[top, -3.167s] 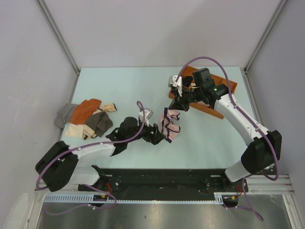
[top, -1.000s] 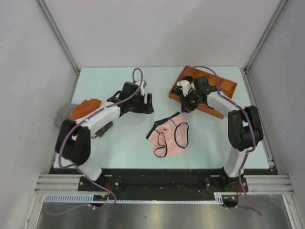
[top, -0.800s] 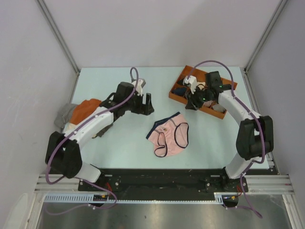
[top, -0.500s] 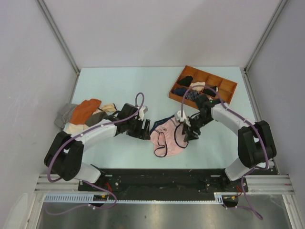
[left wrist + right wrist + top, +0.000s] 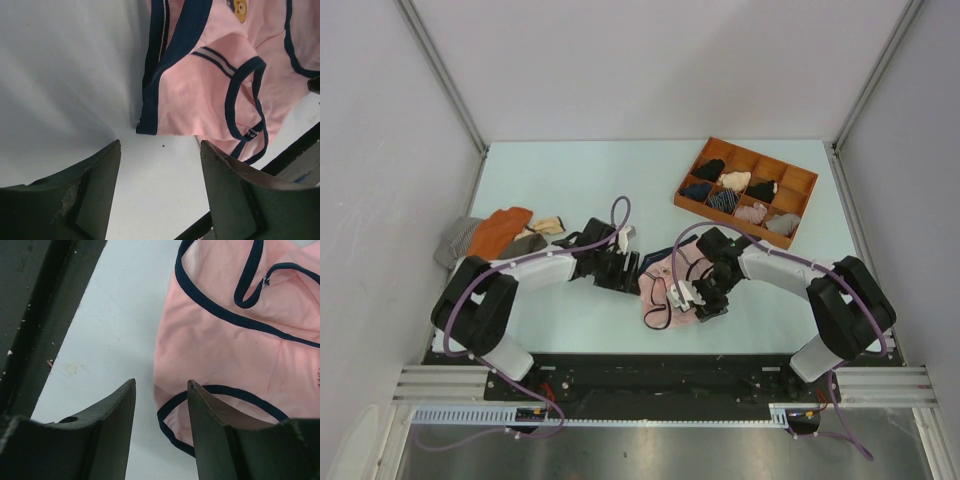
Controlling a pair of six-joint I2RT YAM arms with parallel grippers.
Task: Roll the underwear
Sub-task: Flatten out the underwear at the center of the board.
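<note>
— Underwear (image 5: 672, 283) position first: where does it lie?

— Spread but rumpled on the table (image 5: 570, 180), near the front edge, between the two arms.

— And the claws?

— Both are empty. The left gripper (image 5: 625, 272) hangs low with its jaws spread wide; in its wrist view the navy waistband corner sits just ahead of the gap. The right gripper (image 5: 698, 296) is parted more narrowly, and its wrist view shows the near leg hole's edging just beyond its fingers.

— So what makes this step go well?

— I judge it to be taking hold and smoothing before any rolling. Each claw should pinch the thicker navy binding rather than the thin pink cloth, which is likely to slip. Catch both layers, draw gently apart to take out the creases, then roll tightly from one end.

— Containers?

— One orange-brown tray (image 5: 694, 170) at the far right, well apart from the garment and divided into compartments. Seven of them hold small bundles (image 5: 723, 200), one apiece: dark, cream and black in one row; navy, striped, pink and grey in the nearer row. The rearmost compartments seem to show only wood.
</note>
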